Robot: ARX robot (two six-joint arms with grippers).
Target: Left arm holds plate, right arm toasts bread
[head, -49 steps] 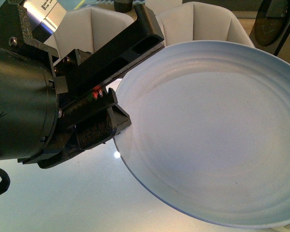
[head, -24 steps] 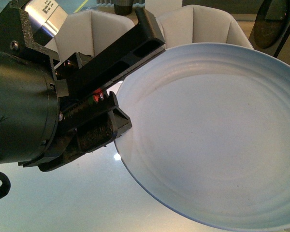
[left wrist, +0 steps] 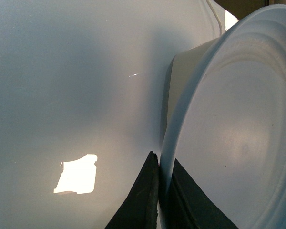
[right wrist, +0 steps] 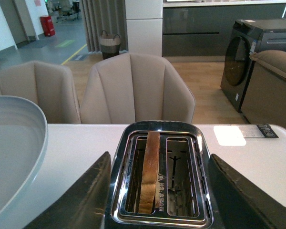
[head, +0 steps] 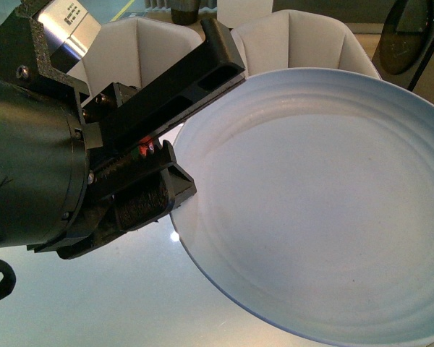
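My left gripper (head: 192, 123) is bulky and black, with a silver cylinder and small red marks. It is shut on the left rim of the large pale blue-white plate (head: 318, 210) and holds it above the table. In the left wrist view the two black jaws (left wrist: 159, 183) pinch the plate's rim (left wrist: 233, 143). The bread slice (right wrist: 150, 167) stands upright in the left slot of a chrome toaster (right wrist: 162, 126). My right gripper (right wrist: 159, 191) is open over the toaster, one finger on each side of it. The plate's edge (right wrist: 14, 143) shows left of the toaster.
The glossy white table (head: 94, 303) carries the toaster. Two beige chairs (right wrist: 133, 86) stand behind the table, also in the front view (head: 304, 36). A dark washing machine (right wrist: 248, 52) stands at the back right. A paper label (right wrist: 267, 130) lies on the table.
The plate and my left gripper have sunk slightly in the front view. The grip on the rim is unchanged.
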